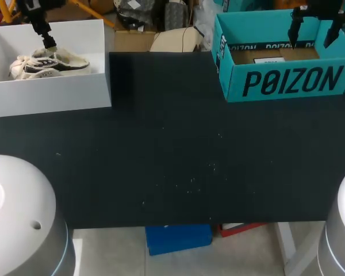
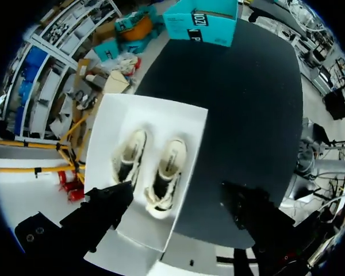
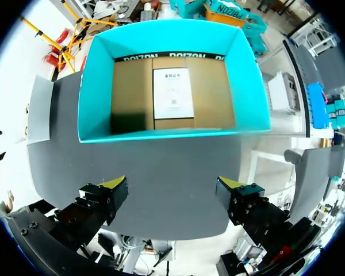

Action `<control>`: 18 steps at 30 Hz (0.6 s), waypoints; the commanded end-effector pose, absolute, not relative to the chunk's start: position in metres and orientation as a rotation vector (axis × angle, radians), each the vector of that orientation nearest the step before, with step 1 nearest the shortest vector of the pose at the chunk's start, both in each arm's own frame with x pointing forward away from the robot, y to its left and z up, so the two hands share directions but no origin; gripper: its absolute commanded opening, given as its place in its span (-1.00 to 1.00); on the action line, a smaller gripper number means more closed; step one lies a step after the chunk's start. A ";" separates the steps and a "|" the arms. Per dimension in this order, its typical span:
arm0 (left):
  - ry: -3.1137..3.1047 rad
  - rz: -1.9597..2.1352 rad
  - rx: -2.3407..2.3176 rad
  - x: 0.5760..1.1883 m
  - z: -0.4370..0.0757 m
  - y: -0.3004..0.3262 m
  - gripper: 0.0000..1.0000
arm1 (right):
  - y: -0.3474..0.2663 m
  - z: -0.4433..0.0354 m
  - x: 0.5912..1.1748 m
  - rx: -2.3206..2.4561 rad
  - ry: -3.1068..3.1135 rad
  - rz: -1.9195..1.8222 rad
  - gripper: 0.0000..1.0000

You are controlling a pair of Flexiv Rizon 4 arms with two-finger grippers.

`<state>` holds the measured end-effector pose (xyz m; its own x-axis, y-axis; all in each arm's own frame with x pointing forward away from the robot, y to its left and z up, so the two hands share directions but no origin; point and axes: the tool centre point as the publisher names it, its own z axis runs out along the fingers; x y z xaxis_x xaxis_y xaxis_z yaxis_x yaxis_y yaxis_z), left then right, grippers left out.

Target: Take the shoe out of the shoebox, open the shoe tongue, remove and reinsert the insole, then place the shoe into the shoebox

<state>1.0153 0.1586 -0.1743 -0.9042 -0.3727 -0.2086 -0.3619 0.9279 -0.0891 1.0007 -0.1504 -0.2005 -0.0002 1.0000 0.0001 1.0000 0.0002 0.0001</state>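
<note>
Two cream and black sneakers (image 1: 49,63) lie side by side in an open white box (image 1: 52,95) at the table's far left corner. In the left wrist view the pair (image 2: 164,172) lies under and ahead of my left gripper (image 2: 175,201), which hangs open above the white box (image 2: 190,149) with nothing between its fingers. In the head view the left gripper (image 1: 48,41) stands just over the shoes. My right gripper (image 1: 313,31) hovers open above a teal shoebox (image 1: 287,83) at the far right. That teal shoebox (image 3: 92,98) holds brown cardboard with a white sheet (image 3: 172,93) on top, ahead of the right gripper (image 3: 172,187).
The black table top (image 1: 172,149) stretches between the two boxes with nothing standing on it. Both boxes sit along the far edge, and their upright walls rise around each gripper's reach.
</note>
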 end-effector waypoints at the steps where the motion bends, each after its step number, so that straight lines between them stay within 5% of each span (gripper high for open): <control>1: 2.894 -0.053 0.456 1.023 -0.194 0.178 0.35 | -0.150 -0.200 1.001 2.222 2.222 -0.001 1.00; 3: 2.914 -0.045 0.446 1.030 -0.203 0.189 0.26 | -0.150 -0.200 1.001 2.222 2.222 -0.001 1.00; 4: 2.929 -0.035 0.442 1.033 -0.208 0.194 -0.02 | -0.150 -0.200 1.001 2.222 2.222 -0.001 1.00; 6: 2.949 -0.017 0.418 1.039 -0.217 0.204 -0.20 | -0.150 -0.200 1.001 2.222 2.222 -0.001 1.00; 10: 2.988 0.007 0.378 1.051 -0.237 0.219 -0.04 | -0.150 -0.200 1.001 2.222 2.222 -0.001 1.00; 18: 3.032 0.045 0.353 1.072 -0.276 0.223 -0.07 | -0.150 -0.200 1.001 2.222 2.222 -0.001 1.00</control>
